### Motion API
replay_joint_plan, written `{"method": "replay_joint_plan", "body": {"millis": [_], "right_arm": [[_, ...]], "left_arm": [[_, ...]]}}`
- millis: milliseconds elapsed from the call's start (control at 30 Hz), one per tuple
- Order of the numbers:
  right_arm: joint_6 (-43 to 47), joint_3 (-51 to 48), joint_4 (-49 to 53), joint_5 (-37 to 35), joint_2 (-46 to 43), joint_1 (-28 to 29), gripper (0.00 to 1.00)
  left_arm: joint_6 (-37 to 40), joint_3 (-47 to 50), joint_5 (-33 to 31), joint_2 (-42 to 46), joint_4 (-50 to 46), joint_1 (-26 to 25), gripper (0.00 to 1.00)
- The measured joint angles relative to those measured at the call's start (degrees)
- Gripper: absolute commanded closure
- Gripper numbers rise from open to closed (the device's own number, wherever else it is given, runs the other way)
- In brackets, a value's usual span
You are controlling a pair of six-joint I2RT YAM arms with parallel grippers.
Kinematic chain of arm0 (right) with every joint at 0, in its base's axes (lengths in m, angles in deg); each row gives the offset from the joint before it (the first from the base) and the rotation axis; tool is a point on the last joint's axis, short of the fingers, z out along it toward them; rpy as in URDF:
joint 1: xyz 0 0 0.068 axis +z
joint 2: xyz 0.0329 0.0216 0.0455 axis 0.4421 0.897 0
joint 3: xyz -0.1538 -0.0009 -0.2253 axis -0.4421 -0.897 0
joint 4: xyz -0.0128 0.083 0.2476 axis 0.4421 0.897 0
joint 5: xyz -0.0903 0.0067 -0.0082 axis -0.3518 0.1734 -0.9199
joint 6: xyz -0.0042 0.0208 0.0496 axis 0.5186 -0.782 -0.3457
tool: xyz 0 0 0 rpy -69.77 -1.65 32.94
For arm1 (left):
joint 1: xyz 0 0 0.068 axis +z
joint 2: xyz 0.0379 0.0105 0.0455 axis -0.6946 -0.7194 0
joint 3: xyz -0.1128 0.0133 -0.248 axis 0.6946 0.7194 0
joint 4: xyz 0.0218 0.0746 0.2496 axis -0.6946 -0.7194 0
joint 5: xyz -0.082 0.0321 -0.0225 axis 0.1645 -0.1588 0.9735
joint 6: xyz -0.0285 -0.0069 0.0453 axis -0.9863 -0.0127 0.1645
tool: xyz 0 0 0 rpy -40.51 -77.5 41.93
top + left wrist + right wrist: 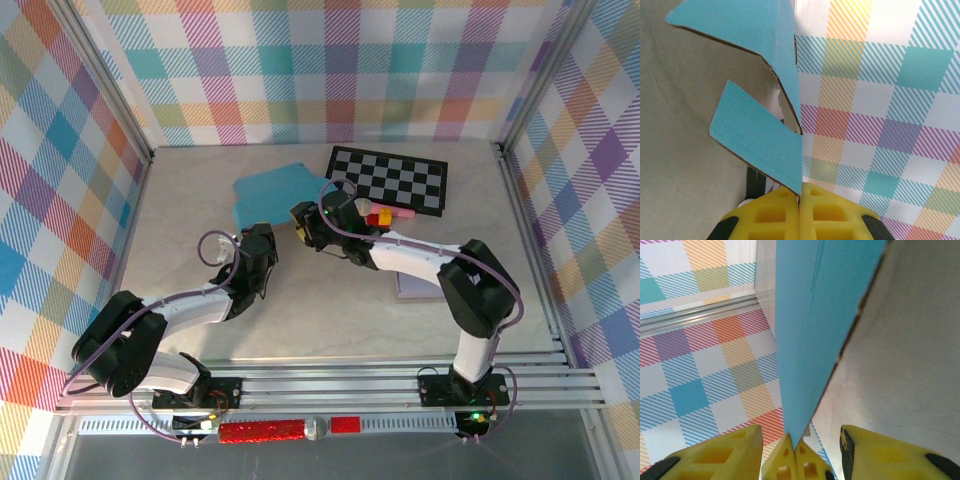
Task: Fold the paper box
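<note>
The blue paper box [268, 193] is held up partly unfolded above the back middle of the table. In the left wrist view its blue flaps [760, 135] stand up with brown cut edges, and my left gripper [800, 196] is shut on the lowest flap's corner. My right gripper [801, 434] is open, its yellow fingers [715, 457] wide apart on either side of a blue panel [810, 340]. The left gripper's pinched tips show between them. From above, the left gripper [263, 240] and right gripper [303, 222] are a little apart along the box's near edge.
A black-and-white checkerboard [390, 178] lies at the back right, with small coloured blocks [381, 215] at its near edge. A pale pad [415, 285] lies under the right arm. Plaid walls enclose the table on three sides.
</note>
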Motion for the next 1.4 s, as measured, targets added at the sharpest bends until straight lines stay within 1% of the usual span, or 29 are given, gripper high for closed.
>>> {"method": "replay_joint_plan", "body": {"millis": [367,533,633,833,967,1000,1033,1067,1167,1200,1267,1333,1400], "right_arm": [[0.00,2.91,0.02,1.38,3.56,-0.52,0.73],[0.00,3.89,0.00,2.16,4.17,-1.20,0.83],[0.00,4.02,0.04,2.49,4.20,-1.40,0.87],[-0.02,4.31,0.04,3.06,4.35,-1.60,0.89],[0.11,5.49,0.44,3.93,4.94,-1.86,0.95],[0.24,5.77,0.52,4.09,5.05,-1.88,0.98],[0.61,6.12,0.61,4.22,5.16,-1.88,1.00],[0.76,6.32,0.72,4.37,5.20,-1.92,1.00],[2.05,7.52,1.99,4.74,5.25,-2.05,1.00],[2.64,8.07,2.60,4.87,5.25,-2.16,1.00],[4.09,9.79,4.83,5.20,5.25,-2.54,1.00],[5.03,11.06,6.38,5.22,4.81,-2.95,1.00],[5.49,11.91,8.35,5.20,3.63,-3.43,1.00]], "left_arm": [[-0.85,0.70,-0.68,0.74,-0.09,0.00,1.00],[-1.38,0.76,-0.94,0.74,-0.09,0.00,1.00],[-1.68,0.76,-1.01,0.74,-0.02,0.00,1.00],[-1.75,0.76,-1.01,0.72,-0.02,0.00,1.00],[-1.92,0.76,-1.09,0.74,-0.04,0.07,1.00],[-1.92,0.76,-1.09,0.74,-0.02,0.07,0.90],[-1.97,0.76,-1.14,0.81,0.00,0.11,0.75],[-1.95,0.81,-0.96,1.07,-0.02,0.15,0.62],[-1.84,0.81,1.18,3.67,-1.75,0.33,0.42],[-1.42,0.72,1.97,5.62,-3.65,0.61,0.39],[1.11,-0.70,3.96,11.39,-10.49,1.60,0.33],[5.07,-4.28,5.68,17.18,-19.19,2.80,0.32],[11.21,-10.10,6.54,22.40,-28.61,3.67,0.31]]}}
